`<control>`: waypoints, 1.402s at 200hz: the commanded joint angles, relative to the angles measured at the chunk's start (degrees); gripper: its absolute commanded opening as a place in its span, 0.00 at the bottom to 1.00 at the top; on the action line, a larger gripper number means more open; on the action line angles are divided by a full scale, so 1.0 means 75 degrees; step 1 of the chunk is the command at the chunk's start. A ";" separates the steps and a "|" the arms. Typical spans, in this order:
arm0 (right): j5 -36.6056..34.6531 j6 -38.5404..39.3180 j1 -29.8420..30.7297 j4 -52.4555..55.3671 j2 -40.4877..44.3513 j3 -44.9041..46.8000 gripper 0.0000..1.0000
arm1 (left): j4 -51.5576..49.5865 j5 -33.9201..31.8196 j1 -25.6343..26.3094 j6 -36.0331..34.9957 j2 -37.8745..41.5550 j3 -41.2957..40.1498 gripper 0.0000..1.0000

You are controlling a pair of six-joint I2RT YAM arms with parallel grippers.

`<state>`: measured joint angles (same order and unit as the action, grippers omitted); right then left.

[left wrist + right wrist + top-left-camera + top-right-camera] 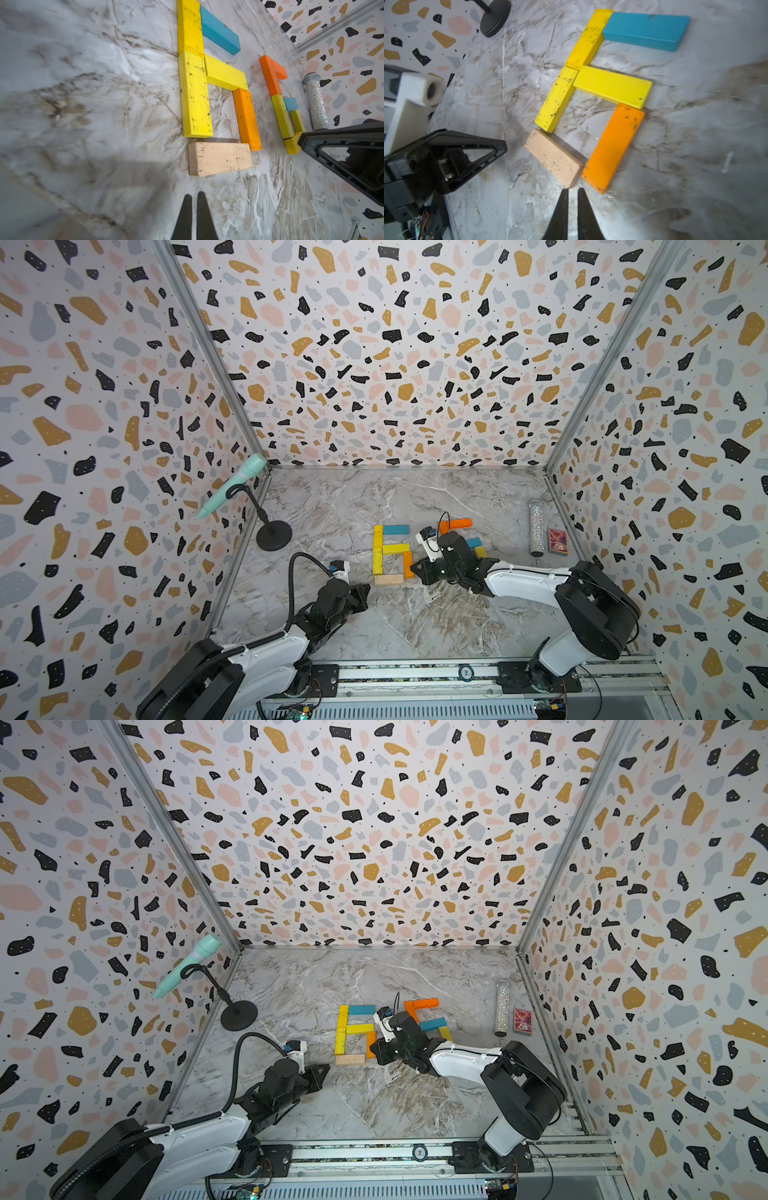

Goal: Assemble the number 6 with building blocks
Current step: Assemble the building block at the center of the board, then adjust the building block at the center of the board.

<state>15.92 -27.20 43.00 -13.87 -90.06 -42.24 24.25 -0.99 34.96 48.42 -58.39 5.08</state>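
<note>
The building blocks form a 6 mid-table: two yellow planks [377, 549] end to end as the left stroke, a blue top [395, 529], a yellow middle bar [395, 548], an orange right side [612, 147] and a pale wood base [219, 159]. My right gripper [572, 190] is all but shut and empty, its tips at the corner where the pale and orange planks meet. In a top view it [415, 570] sits just right of the 6. My left gripper [194, 195] is shut and empty, a short way from the pale plank's near side.
Spare orange [455, 524], blue [473, 542] and yellow [481, 551] planks lie right of the 6, partly behind my right wrist. A glittery tube [537, 526] and a small red box [557, 541] rest by the right wall. A microphone stand [273, 536] is at the left wall.
</note>
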 commanded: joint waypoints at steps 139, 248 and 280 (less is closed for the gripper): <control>0.0391 0.0538 0.0756 -0.0237 -0.0397 0.0172 0.14 | 0.0842 0.0583 -0.0044 -0.0262 -0.1132 -0.0102 0.00; -0.0269 0.0548 -0.0198 0.0382 -0.0439 -0.0046 0.17 | -0.0286 -0.0371 -0.0114 -0.0417 -0.0929 0.0412 0.00; -0.0291 0.0764 -0.0302 0.0484 -0.0810 -0.0351 0.18 | -0.0130 -0.0347 -0.0142 -0.0533 -0.1195 0.0482 0.00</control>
<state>14.20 -23.44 40.99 -11.86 -94.59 -42.22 23.18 -2.55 34.37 46.06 -66.00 7.49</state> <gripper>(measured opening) 0.172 0.047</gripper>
